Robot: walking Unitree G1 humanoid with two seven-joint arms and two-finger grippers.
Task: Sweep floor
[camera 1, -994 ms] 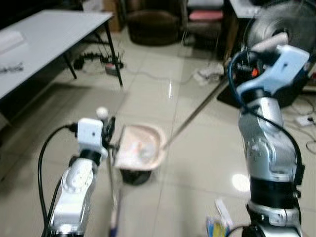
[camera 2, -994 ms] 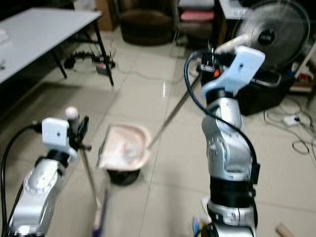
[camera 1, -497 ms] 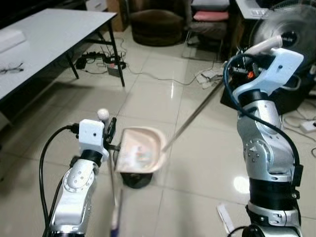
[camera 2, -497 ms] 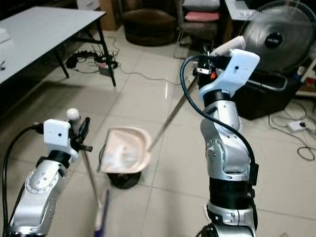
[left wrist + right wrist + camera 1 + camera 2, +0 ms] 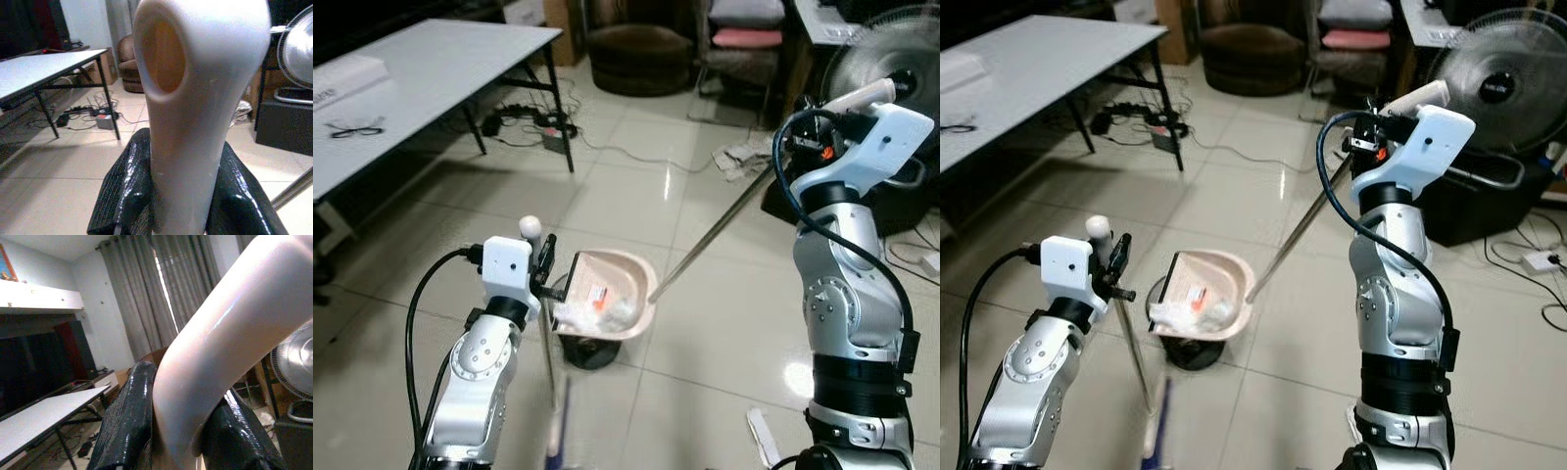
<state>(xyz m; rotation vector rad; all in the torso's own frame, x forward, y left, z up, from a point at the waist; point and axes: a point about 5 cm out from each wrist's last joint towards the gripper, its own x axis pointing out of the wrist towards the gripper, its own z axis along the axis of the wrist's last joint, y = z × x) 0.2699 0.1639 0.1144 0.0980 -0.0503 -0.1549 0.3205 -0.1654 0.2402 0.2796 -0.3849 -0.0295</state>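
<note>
Dustpan (image 5: 612,291) no nearer — handle (image 5: 230,342) still clamped.

A white desk (image 5: 431,69) on black legs stands at the left, with a pair of glasses (image 5: 354,128) and a white box (image 5: 342,73) lying on it. Beneath its far end a power strip (image 5: 551,139) sits among tangled cables on the tiled floor (image 5: 617,196). A dark brown armchair (image 5: 641,57) stands at the back, a chair with a pink cushion (image 5: 744,34) beside it. A standing fan (image 5: 1494,93) is at the right, with crumpled paper (image 5: 742,157) near it
</note>
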